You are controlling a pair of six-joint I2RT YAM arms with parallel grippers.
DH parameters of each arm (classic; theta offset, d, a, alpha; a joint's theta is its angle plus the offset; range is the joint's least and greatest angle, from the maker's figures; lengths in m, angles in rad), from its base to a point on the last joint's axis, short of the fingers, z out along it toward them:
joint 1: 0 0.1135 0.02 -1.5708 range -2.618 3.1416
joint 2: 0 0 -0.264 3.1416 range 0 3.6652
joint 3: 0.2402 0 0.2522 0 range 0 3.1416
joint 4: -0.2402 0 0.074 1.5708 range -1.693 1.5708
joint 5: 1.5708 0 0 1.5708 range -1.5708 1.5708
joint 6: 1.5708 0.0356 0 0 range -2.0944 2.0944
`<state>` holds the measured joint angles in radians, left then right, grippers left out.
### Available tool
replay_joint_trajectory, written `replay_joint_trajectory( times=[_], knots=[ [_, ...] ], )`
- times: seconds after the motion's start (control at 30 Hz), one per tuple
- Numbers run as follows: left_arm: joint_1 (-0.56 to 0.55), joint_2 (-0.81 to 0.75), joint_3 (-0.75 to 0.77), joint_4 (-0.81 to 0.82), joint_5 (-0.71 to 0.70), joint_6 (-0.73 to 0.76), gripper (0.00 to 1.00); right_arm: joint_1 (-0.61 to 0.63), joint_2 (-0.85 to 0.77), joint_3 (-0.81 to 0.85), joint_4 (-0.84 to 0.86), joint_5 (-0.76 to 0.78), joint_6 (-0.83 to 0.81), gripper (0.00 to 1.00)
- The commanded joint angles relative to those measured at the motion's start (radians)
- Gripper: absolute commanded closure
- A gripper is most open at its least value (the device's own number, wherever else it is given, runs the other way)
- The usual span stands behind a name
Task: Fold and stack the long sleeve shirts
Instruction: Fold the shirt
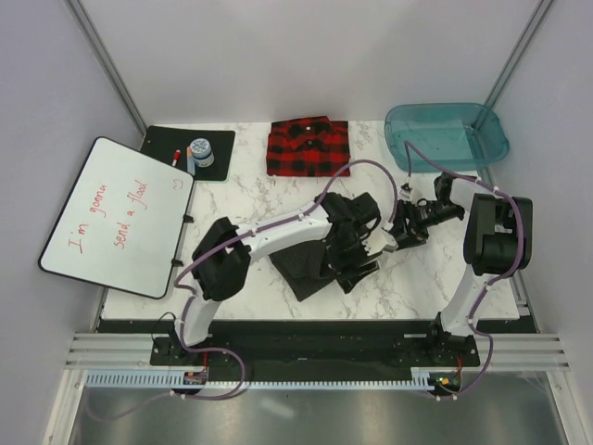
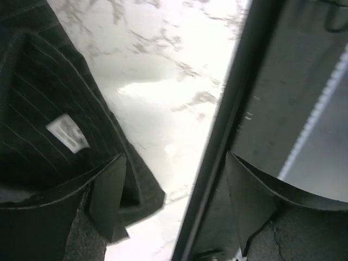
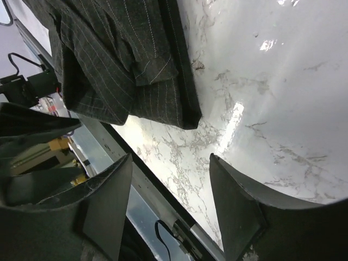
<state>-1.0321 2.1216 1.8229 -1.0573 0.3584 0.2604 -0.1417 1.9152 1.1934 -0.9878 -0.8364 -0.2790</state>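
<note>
The red-and-black plaid shirt [image 1: 309,146] lies folded at the back middle of the table. The dark pinstriped shirt [image 1: 310,269] lies bunched at the table's middle, partly hidden under my left arm. It also shows in the left wrist view [image 2: 43,109] with a white label [image 2: 66,133], and in the right wrist view [image 3: 119,60]. My left gripper [image 1: 363,248] [image 2: 174,201] is open over the shirt's right edge, its left finger [image 2: 109,196] next to the cloth. My right gripper [image 1: 400,232] [image 3: 171,201] is open and empty, just right of the shirt above bare marble.
A teal plastic tub [image 1: 482,120] stands at the back right. A whiteboard [image 1: 116,213] with red writing lies at the left. A black mat [image 1: 162,141] at the back left holds a marker and a small jar. The table's dark front edge [image 2: 228,136] runs close under both grippers.
</note>
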Motion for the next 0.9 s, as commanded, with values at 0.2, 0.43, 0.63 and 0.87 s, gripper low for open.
replay_joint_trajectory(
  times=[0.2,0.43,0.63,0.87],
  knots=[
    [0.561,-0.317,-0.161,0.088,0.384,-0.17,0.25,0.221,0.048,-0.006,0.053,0.083,0.018,0.44],
    [0.753,-0.539,-0.367,0.223,0.32,-0.086,0.07,0.252,0.327,0.431,0.155,0.316,0.112,0.68],
    [0.712,-0.543,-0.494,0.292,0.197,0.198,0.0,0.324,0.281,0.796,0.061,0.319,0.067,0.53],
    [0.476,-0.254,-0.418,0.396,-0.028,0.33,0.34,0.219,0.03,0.471,0.051,0.313,0.044,0.44]
  ],
)
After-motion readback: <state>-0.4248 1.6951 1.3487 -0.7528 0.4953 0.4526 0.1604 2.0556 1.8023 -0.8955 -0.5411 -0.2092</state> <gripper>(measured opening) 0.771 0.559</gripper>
